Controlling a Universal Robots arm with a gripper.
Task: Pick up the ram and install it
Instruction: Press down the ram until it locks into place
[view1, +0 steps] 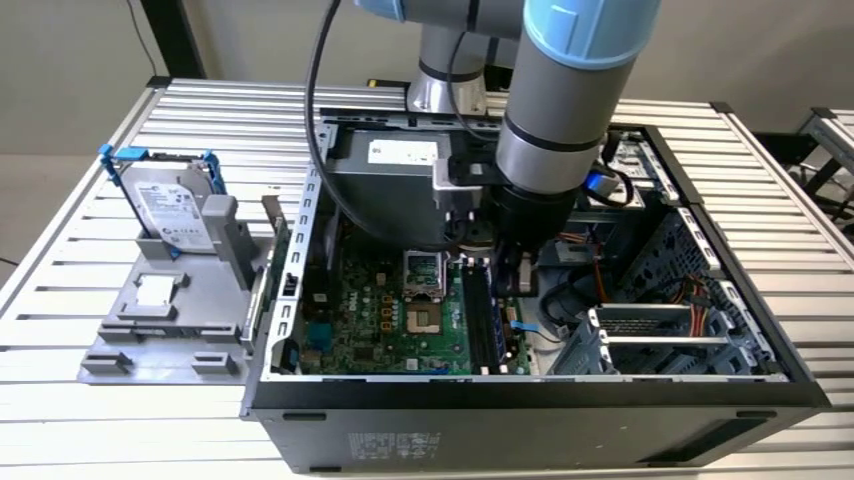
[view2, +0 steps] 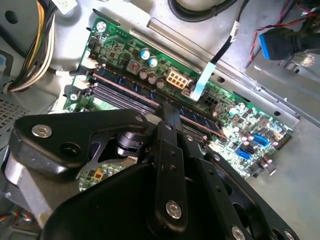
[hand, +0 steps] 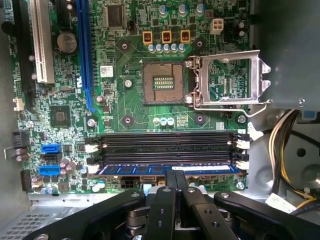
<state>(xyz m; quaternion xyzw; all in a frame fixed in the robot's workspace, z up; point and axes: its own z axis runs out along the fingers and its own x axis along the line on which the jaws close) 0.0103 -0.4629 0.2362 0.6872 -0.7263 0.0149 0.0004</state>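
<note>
Claw (hand: 175, 180) pressed together atop the ram (hand: 170, 169); ram seated in slot

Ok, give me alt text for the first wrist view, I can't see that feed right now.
The gripper sits shut directly over the ram, a dark-blue stick lying in the slot nearest the gripper of a bank of black memory slots on a green motherboard. Beyond the slots are an open CPU socket and its raised metal retention frame.
</note>
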